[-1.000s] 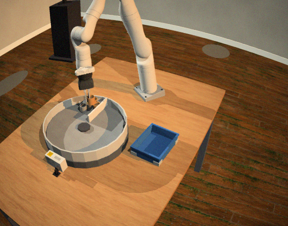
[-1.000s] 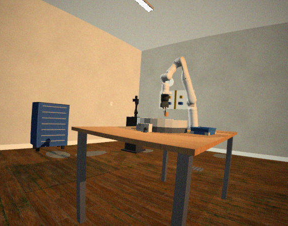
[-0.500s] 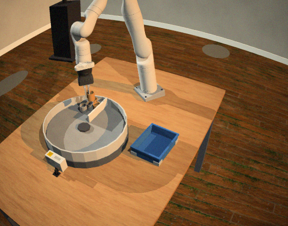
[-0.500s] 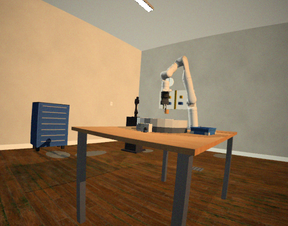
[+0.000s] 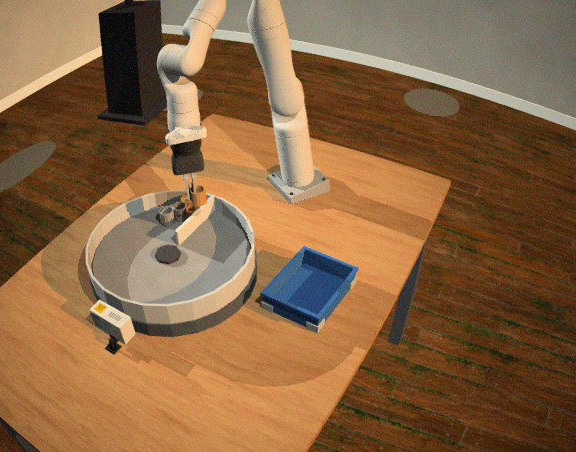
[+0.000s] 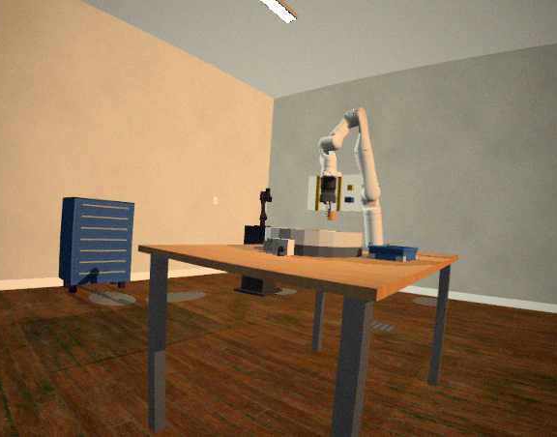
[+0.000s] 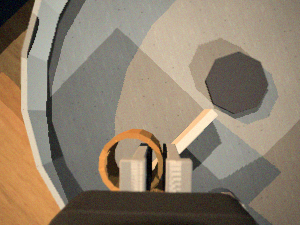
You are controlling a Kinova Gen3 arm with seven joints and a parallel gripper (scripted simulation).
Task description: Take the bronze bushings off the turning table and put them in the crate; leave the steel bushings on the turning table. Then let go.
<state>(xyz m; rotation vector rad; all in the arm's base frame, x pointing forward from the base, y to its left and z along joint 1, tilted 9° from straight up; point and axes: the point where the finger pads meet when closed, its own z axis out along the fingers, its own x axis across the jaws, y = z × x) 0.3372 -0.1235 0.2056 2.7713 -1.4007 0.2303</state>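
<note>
My gripper (image 5: 191, 186) is shut on the wall of a bronze bushing (image 5: 198, 196) and holds it lifted above the far part of the round turning table (image 5: 170, 255). The wrist view shows the bronze ring with one finger inside it and one outside, my gripper (image 7: 157, 159) over the grey disc. In the exterior view the bushing (image 6: 331, 216) hangs well above the table rim. Two grey steel bushings (image 5: 171, 213) stand on the disc beside the cream divider wall (image 5: 194, 219), with another bit of bronze (image 5: 186, 202) by them. The blue crate (image 5: 309, 287) stands to the right of the turning table.
A dark hub (image 5: 167, 254) sits at the disc's centre. A small cream control box (image 5: 112, 320) stands at the turning table's front left. The arm's base (image 5: 299, 186) is bolted behind the crate. A black cabinet (image 5: 131, 60) stands off the table at the back left.
</note>
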